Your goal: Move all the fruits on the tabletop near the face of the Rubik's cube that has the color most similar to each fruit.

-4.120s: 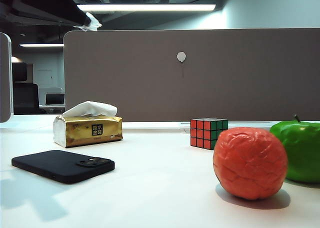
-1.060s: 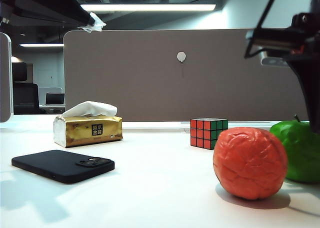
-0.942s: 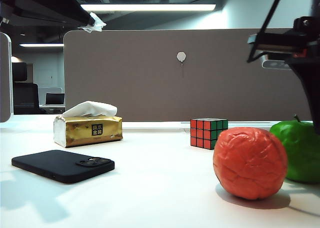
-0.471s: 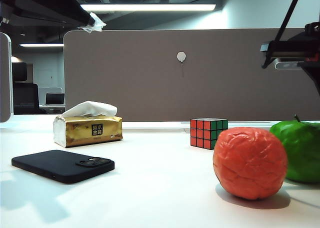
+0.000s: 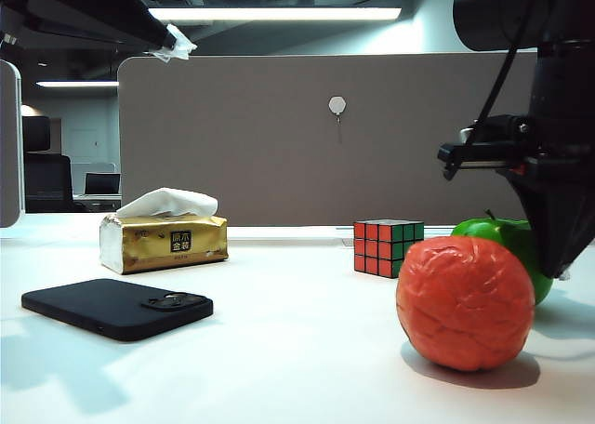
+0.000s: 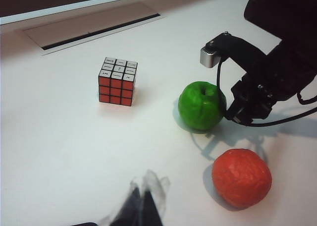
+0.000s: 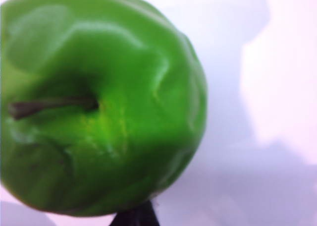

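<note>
Fruits sit at the right of the white worktop (image 5: 279, 350), and one has just shifted. Half a second ago the green apple (image 5: 507, 247) lay at the far right edge of the exterior view; now it is further left, partly hidden behind the orange-red fruit (image 5: 465, 303) and nearer the Rubik's cube (image 5: 388, 246). The right arm, which was high up then, has come down beside it.

Largest first: the gold tissue box (image 5: 165, 241) stands at about 9 o'clock in the exterior view, with the black phone (image 5: 118, 308) lying flat at 8 o'clock. The orange-red fruit rests untouched at 4 o'clock. The apple stands upright behind it, stem up. The cube, smallest of all, sits at 3 o'clock, red face toward the camera, green face toward the apple's side.

In the left wrist view the right pincer (image 6: 240, 109) is pressed against the apple's (image 6: 200, 106) side; its fingers are shut and only pushing, not clamped on it. The right wrist view is filled by the apple (image 7: 99, 102). The left pincer (image 6: 143, 206) hangs well apart, a blur, shut on nothing.

Judgement: the apple's move toward the green face is under way; the orange-red fruit comes after.
</note>
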Controlling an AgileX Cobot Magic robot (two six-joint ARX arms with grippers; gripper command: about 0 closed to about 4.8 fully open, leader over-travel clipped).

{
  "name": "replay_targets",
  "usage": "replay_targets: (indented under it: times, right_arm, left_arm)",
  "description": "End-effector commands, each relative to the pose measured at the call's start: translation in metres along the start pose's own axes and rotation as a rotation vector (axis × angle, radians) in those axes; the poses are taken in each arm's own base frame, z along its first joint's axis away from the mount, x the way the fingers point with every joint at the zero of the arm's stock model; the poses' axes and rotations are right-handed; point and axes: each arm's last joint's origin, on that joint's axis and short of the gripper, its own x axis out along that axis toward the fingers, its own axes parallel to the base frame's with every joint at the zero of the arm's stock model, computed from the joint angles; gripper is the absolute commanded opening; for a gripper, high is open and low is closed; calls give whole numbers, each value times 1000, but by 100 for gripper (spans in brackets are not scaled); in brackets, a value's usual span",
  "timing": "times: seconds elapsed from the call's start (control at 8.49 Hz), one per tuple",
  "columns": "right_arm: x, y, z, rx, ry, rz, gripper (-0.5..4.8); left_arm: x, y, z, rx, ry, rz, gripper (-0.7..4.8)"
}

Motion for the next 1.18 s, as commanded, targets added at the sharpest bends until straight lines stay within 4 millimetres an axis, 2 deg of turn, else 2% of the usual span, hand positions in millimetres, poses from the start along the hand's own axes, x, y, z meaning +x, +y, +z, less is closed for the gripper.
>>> replay_targets:
  times: [0.12, 0.59, 0.94, 1.06, 1.18]
  right_arm:
    - [-1, 2, 7, -17, -71, 5, -1]
    - [-3, 3, 23, -24, -221, 36, -1]
    - [-3, 1, 30, -27, -262, 98, -1]
    - [-2, 2, 30, -30, -252, 121, -1]
    - [11, 5, 33, -34, -231, 119, -1]
  left_arm:
    - [0, 0, 2, 4, -9, -3, -5]
    - [0, 0, 2, 3, -9, -5, -5]
    - [0, 0, 2, -23, -8, -8, -5]
    - [0, 0, 2, -23, -8, -8, -5]
    - [0, 0, 2, -23, -8, -8, -5]
